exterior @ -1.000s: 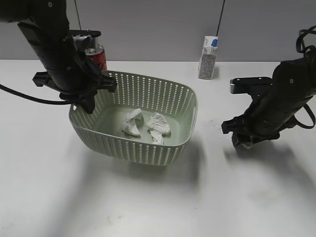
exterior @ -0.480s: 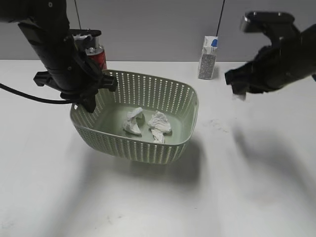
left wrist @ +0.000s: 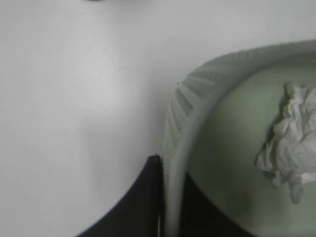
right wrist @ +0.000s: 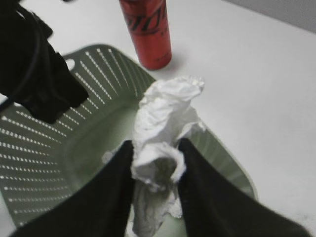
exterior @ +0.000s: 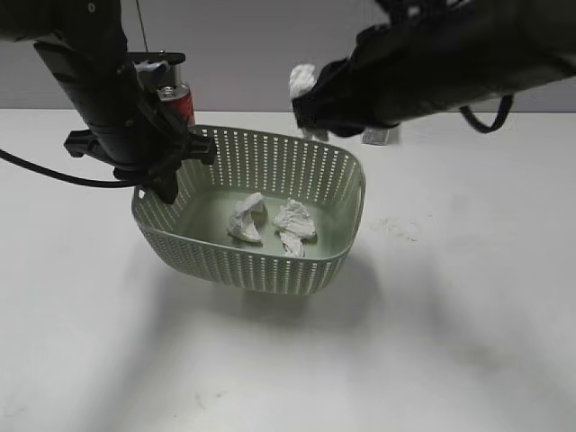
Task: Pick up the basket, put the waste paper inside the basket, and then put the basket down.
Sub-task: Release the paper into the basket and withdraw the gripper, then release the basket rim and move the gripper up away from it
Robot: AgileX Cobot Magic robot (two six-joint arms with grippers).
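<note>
Fingers pinching waste paper over basket, white table

1. Exterior view: slanted down from chest height, facing the back wall at 12 o'clock.
2. Left wrist view: straight down, very close on the basket rim.
3. Right wrist view: steeply downward above the basket, shared with all views.

Black arms, blk cables
</note>
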